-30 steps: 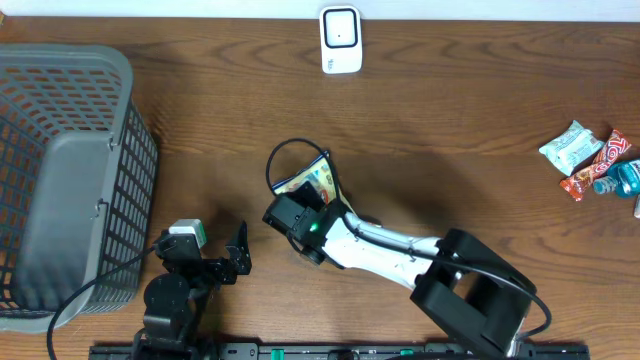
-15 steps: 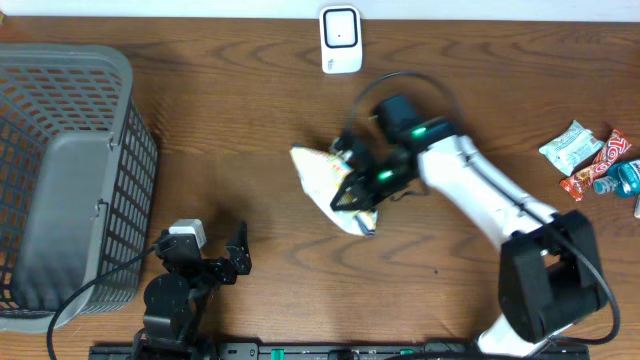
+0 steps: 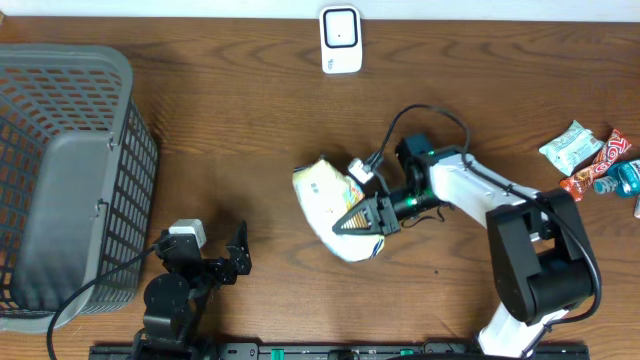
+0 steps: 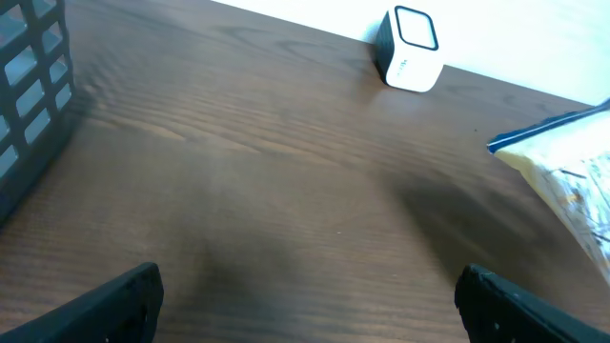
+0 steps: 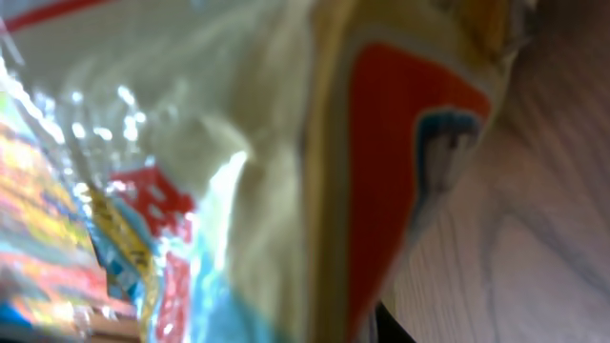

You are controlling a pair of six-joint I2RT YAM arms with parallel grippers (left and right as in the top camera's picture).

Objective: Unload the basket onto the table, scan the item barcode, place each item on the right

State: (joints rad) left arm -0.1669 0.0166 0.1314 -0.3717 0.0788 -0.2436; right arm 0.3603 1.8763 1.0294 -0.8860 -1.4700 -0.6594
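Looks like a mock shop checkout: white scanner at the back of a wooden surface, grey shopping basket, wrapped snacks.

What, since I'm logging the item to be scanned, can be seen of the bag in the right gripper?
The bag is a glossy, crinkled plastic pouch, pale yellow with red, blue and orange print. The right gripper is shut on one edge, holding it mid-table, well in front of the white scanner. No barcode shows. Whether it touches the table is unclear.

Glossy crinkled plastic snack bag, matt wood-grain table, plastic mesh basket, smooth scanner, probably plastic
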